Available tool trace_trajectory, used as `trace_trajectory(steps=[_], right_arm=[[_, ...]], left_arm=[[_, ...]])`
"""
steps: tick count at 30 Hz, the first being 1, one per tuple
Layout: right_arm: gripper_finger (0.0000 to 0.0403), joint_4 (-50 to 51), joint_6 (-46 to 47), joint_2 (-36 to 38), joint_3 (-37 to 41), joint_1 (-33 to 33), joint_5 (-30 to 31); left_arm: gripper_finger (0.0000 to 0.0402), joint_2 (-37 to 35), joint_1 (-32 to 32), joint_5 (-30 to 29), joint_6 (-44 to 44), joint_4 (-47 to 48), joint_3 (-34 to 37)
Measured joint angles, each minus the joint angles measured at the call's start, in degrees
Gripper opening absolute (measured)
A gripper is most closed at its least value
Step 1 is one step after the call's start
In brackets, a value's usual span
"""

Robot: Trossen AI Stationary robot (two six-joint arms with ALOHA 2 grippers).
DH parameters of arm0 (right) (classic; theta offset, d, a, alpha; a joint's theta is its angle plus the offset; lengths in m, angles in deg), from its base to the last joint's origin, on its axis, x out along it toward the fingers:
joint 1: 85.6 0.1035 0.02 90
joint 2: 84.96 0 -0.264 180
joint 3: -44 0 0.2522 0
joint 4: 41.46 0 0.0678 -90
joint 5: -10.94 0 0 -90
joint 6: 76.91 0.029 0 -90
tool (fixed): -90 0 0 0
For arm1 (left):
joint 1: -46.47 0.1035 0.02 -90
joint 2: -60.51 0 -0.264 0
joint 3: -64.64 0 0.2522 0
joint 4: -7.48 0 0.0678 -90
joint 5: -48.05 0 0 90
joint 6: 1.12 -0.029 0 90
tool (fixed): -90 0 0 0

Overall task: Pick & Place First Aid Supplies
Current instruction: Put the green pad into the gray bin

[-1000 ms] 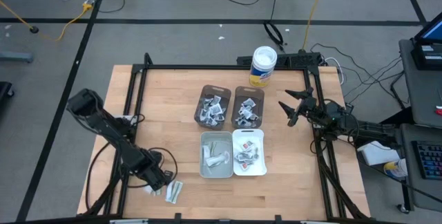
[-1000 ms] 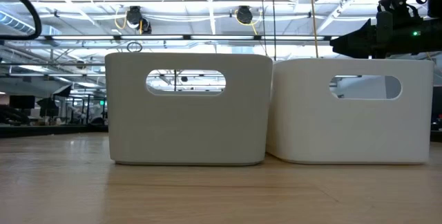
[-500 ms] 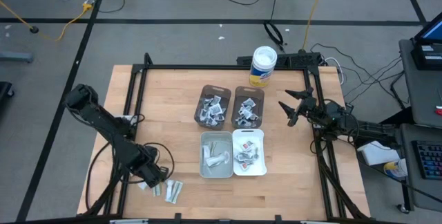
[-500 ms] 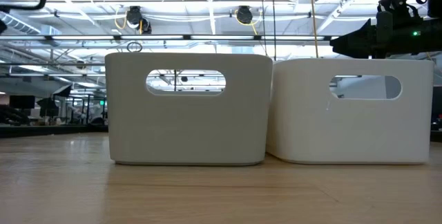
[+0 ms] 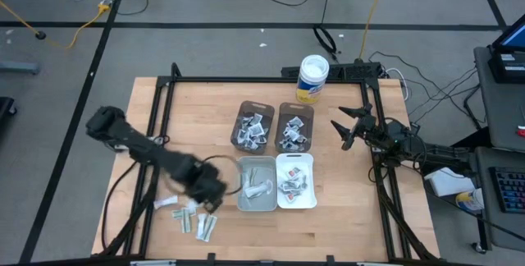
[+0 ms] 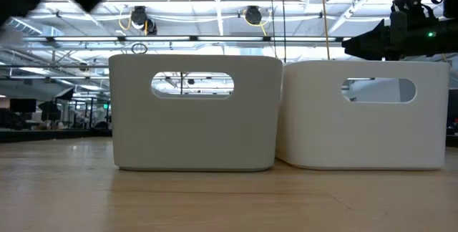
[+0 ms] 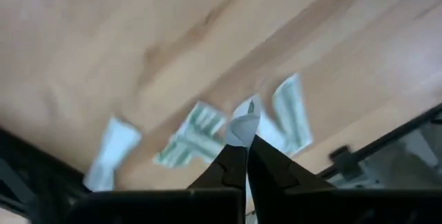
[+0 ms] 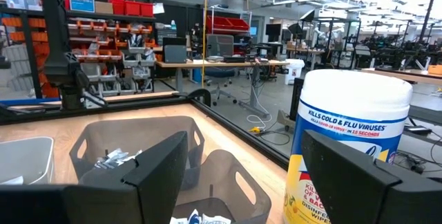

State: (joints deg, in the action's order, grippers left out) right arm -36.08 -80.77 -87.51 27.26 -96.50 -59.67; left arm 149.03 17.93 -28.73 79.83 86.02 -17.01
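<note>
— Packets (image 5: 195, 221) are lying loose on the table (image 5: 344, 217) near its front edge, aren't they?

— Yes, and the left gripper (image 5: 212, 190) is hovering above them, just beside the grey bin (image 5: 257, 206), its fingers (image 7: 231, 165) pinching one small white packet (image 7: 243, 124).

— What is the right arm doing?

— Waiting. The right gripper (image 5: 343, 126) is hanging beyond the brown bins (image 5: 273, 126), fingers spread wide apart, facing the white tub (image 8: 353, 148). More packets are sitting in the bins and in the white bin (image 5: 296, 181).

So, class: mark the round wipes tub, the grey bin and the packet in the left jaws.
Wipes tub (image 5: 313, 72), high view: its lid.
Grey bin (image 5: 240, 190), high view: left rim.
Held packet (image 7: 243, 125), left wrist view: white end above the jaws.
</note>
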Motion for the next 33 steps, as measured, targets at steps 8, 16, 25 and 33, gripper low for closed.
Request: trace_trajectory(steps=[8, 16, 25, 33], right_arm=[[0.0279, 0.0, 0.0, 0.0, 0.0, 0.0, 0.0], [0.0279, 0.0, 0.0, 0.0, 0.0, 0.0, 0.0], [0.0279, 0.0, 0.0, 0.0, 0.0, 0.0, 0.0], [0.0279, 0.0, 0.0, 0.0, 0.0, 0.0, 0.0]], left_arm=[[0.0006, 14.6, 15.8, -0.6, -27.5, 7.8, -20.8], [0.0006, 26.2, 23.1, 0.1, -40.6, 13.9, -38.1], [0.0005, 32.8, 22.3, -0.9, -42.3, 13.3, -42.3], [0.0004, 38.0, 20.8, -1.3, -41.3, 7.5, -42.3]])
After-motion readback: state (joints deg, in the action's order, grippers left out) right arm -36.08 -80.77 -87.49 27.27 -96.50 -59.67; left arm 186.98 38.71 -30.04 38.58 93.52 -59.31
